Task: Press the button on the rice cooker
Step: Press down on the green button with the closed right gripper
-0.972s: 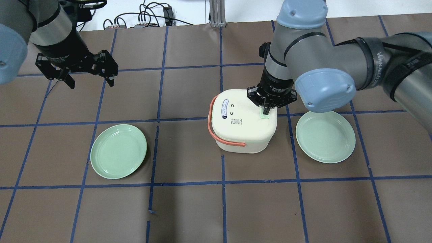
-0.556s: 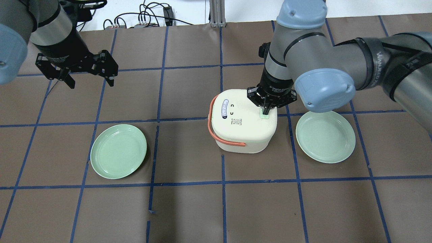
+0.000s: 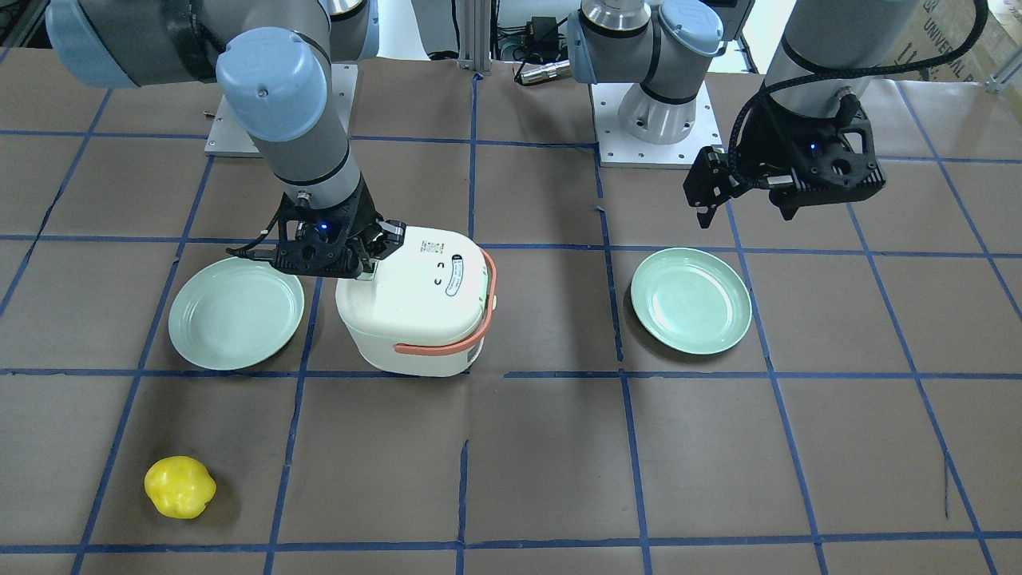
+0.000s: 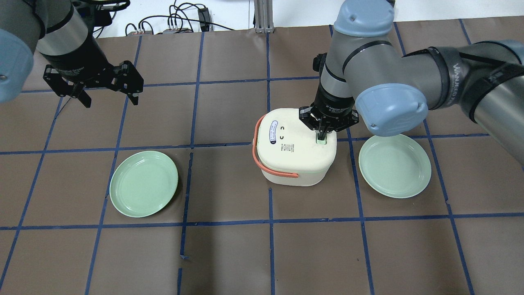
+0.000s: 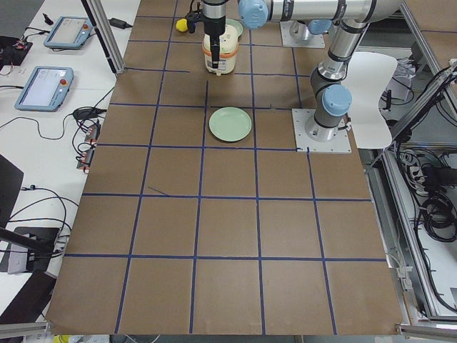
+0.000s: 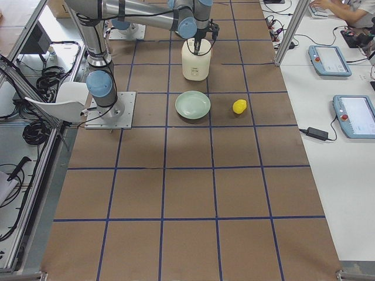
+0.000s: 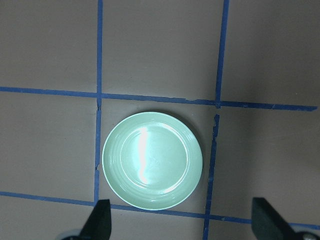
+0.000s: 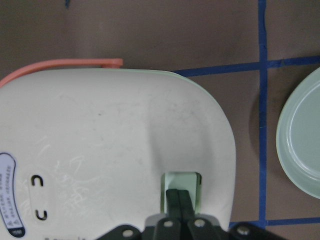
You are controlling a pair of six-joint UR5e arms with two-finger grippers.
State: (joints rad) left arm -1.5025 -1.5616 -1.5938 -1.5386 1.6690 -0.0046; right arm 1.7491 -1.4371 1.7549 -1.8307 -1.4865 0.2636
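The rice cooker is white with a salmon-orange handle and stands mid-table with its lid closed. It also shows in the front view and the right wrist view. Its mint-green button sits in a recess at the lid's edge. My right gripper is shut, with both fingertips together and pointing straight down onto the button. My left gripper is open and empty, hovering above the table far to the cooker's left, over a mint-green plate.
One mint-green plate lies left of the cooker and another lies close on its right. A yellow pepper-like object lies near the operators' edge. Cables lie beyond the table's far edge.
My right gripper has sunk slightly onto the button, which now looks more recessed. The left arm and the plates have not moved.
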